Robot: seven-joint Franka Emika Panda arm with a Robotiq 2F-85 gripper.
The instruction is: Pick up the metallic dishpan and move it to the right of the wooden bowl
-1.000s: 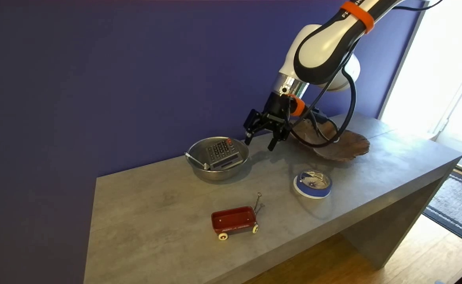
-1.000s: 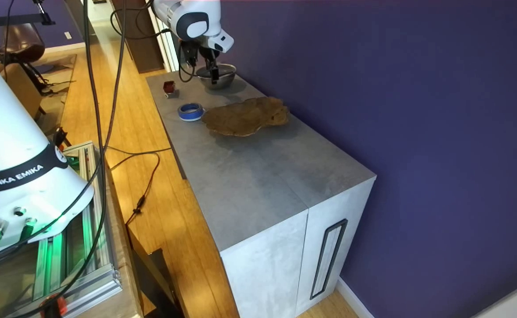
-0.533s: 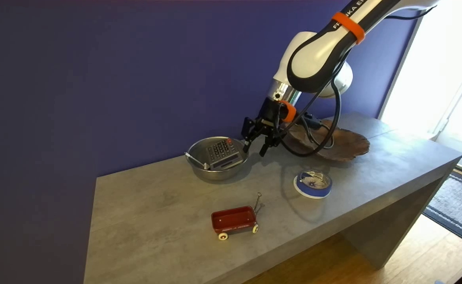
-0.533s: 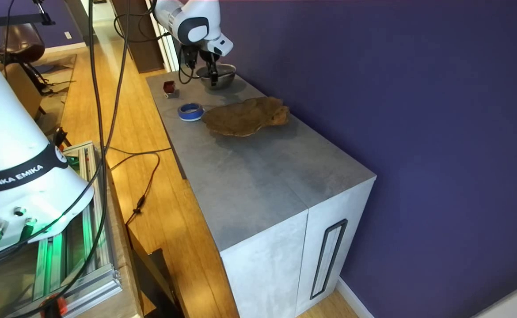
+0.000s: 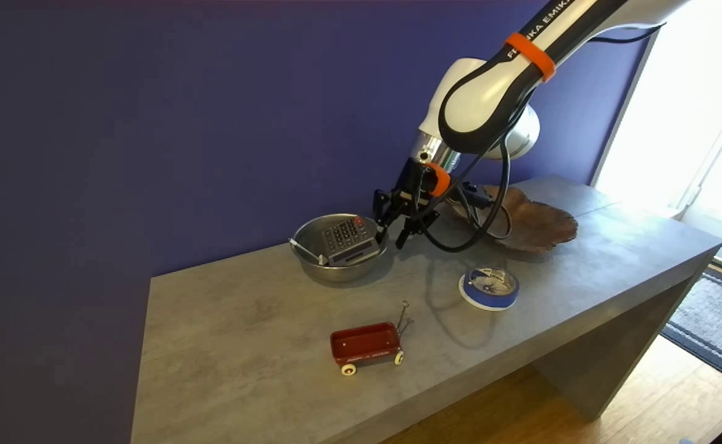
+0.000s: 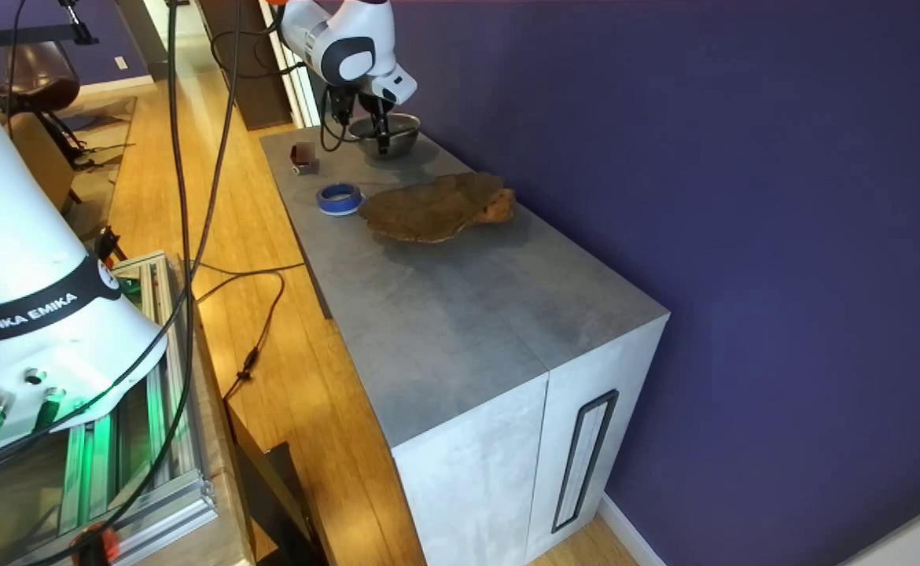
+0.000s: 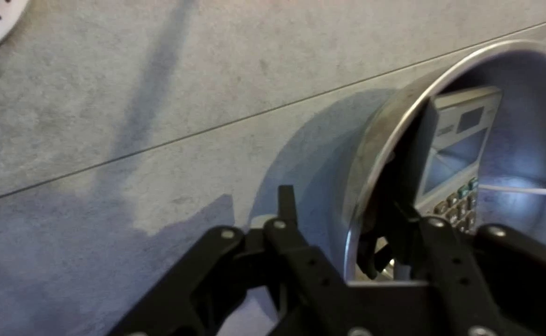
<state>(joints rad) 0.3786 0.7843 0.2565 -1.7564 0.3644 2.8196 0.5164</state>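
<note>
The metallic dishpan (image 5: pixel 330 275) stands on the grey counter by the purple wall. It holds a calculator (image 5: pixel 350 239) and a thin white stick (image 5: pixel 307 251). It also shows in an exterior view (image 6: pixel 403 144) and in the wrist view (image 7: pixel 541 154). The wooden bowl (image 5: pixel 543 227) lies farther along the counter, partly hidden by the arm and cables; an exterior view (image 6: pixel 436 208) shows it whole. My gripper (image 5: pixel 391 239) is open at the dishpan's near rim. In the wrist view (image 7: pixel 343 205) one finger is outside the rim and the other is over the inside, beside the calculator.
A small blue-and-white dish (image 5: pixel 489 290) sits on the counter near the wooden bowl. A red toy wagon (image 5: pixel 366 343) with its handle raised stands in front of the dishpan. The purple wall (image 5: pixel 225 135) runs along the counter's back edge. A cable loop hangs from the arm.
My gripper has moved down and toward the dishpan, from above and beside it to its rim, with the fingers still open. The dishpan, wooden bowl and other objects have not moved.
</note>
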